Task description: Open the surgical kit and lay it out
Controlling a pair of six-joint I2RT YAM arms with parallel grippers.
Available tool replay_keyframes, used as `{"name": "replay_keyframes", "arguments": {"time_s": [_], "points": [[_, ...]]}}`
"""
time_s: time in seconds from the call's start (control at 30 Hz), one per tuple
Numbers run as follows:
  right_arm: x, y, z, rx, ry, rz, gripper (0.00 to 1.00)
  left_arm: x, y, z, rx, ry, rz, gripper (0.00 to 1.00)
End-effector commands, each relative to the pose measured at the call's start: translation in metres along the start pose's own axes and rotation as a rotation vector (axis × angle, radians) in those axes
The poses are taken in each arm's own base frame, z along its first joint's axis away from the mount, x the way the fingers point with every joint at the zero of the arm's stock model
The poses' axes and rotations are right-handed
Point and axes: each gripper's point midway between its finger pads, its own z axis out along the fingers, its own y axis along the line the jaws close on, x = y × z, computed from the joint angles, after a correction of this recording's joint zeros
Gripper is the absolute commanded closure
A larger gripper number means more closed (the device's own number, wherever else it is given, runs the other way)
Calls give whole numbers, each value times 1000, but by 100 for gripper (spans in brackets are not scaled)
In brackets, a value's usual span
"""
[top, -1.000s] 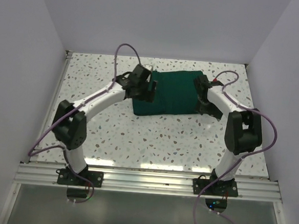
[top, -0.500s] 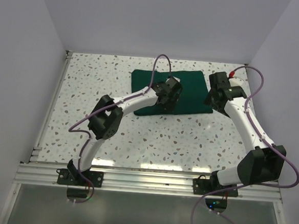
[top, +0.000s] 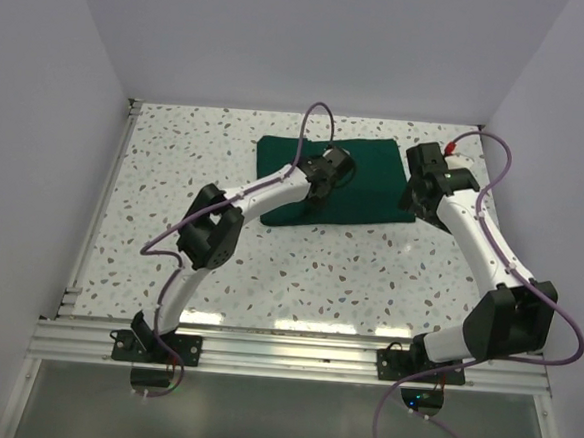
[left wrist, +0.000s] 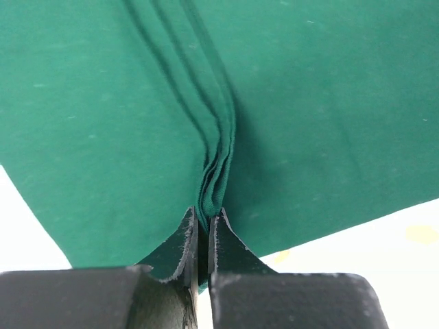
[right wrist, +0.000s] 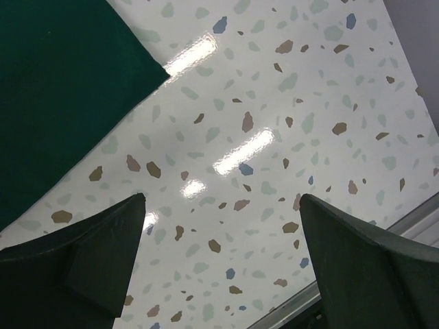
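Observation:
The surgical kit shows as a folded dark green cloth (top: 370, 184) lying flat at the back middle of the speckled table (top: 269, 268). What is inside the wrap is hidden. My left gripper (top: 319, 187) is down on the cloth's left-middle part. In the left wrist view it (left wrist: 204, 214) is shut on a raised fold of the cloth (left wrist: 217, 168), layers bunched between the pads. My right gripper (top: 417, 196) hovers open at the cloth's right edge. In the right wrist view it (right wrist: 221, 199) has only bare table between its fingers, with the cloth's corner (right wrist: 62, 89) at upper left.
White walls enclose the table on the left, back and right. An aluminium rail (top: 293, 354) runs along the near edge by the arm bases, and a thin rail (top: 100, 206) lines the left side. Purple cables (top: 317, 116) loop above both wrists.
The left jaws, open half a second ago, have closed on a fold of the green cloth. A second ago both arms stood at the cloth's two ends; the left has moved onto its middle.

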Motion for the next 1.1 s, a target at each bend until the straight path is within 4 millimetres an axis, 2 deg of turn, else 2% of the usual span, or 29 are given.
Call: {"name": "replay_keyframes", "arguments": {"time_s": [0.0,0.03,0.07,0.1,0.13,0.17,0.2,0.23,0.27,0.3,0.33,0.37,0.4,0.43,0.47,0.5,0.53,0.6,0.63,0.73,0.77,0.83,0.87,0.97,1.03,1.07], "points": [[-22,14,-12,-65,-37,7,1,-50,51,-58,-52,-122,-109,100],[-28,23,-15,-108,-44,9,2,-49,74,-61,-80,-120,-145,100],[-31,40,-16,-184,-35,-10,2,-49,88,-68,-96,-125,-186,100],[-34,52,-18,-229,-29,-16,2,-57,109,-93,-101,-165,-237,100],[-44,63,-23,-279,-40,-11,2,-40,139,-90,-149,-131,-279,100],[-48,78,-20,-315,-37,-22,2,-44,160,-116,-153,-185,-350,100],[-50,90,-21,-363,-23,-22,2,-36,176,-122,-169,-189,-386,100],[-63,100,-28,-399,-45,-8,2,-8,199,-114,-220,-140,-418,96],[-72,113,-27,-432,-61,-2,2,2,210,-119,-231,-142,-452,84],[-73,126,-19,-449,-46,-12,2,1,220,-138,-221,-201,-486,37],[-86,137,-21,-473,-69,-1,2,26,224,-130,-235,-159,-481,7],[-97,146,-20,-494,-95,4,2,34,226,-132,-239,-160,-478,1],[-103,154,-17,-502,-103,2,2,40,228,-140,-241,-172,-482,0],[-113,170,-6,-500,-109,3,2,57,228,-136,-256,-138,-487,0],[-121,175,0,-493,-117,-1,2,69,229,-139,-267,-109,-488,0],[-115,188,28,-458,-79,-24,2,80,228,-138,-276,-80,-488,0],[-140,199,20,-480,-127,-2,2,88,227,-139,-277,-60,-494,0],[-147,208,43,-457,-107,-2,1,102,225,-147,-270,-34,-517,0],[-159,219,59,-444,-122,13,2,112,221,-147,-255,-13,-528,0],[-182,227,84,-449,-145,71,2,133,217,-160,-232,8,-565,0],[-180,233,108,-451,-125,94,2,137,217,-169,-220,-5,-590,0],[-186,235,125,-456,-130,128,4,150,213,-172,-209,9,-620,0],[-187,235,142,-448,-129,152,5,158,213,-176,-207,10,-632,0],[-189,232,168,-423,-149,161,8,170,212,-182,-206,20,-675,0],[-189,235,178,-425,-155,146,9,181,210,-182,-212,44,-699,1],[-188,236,182,-429,-153,144,12,185,210,-184,-214,51,-706,1]]}}
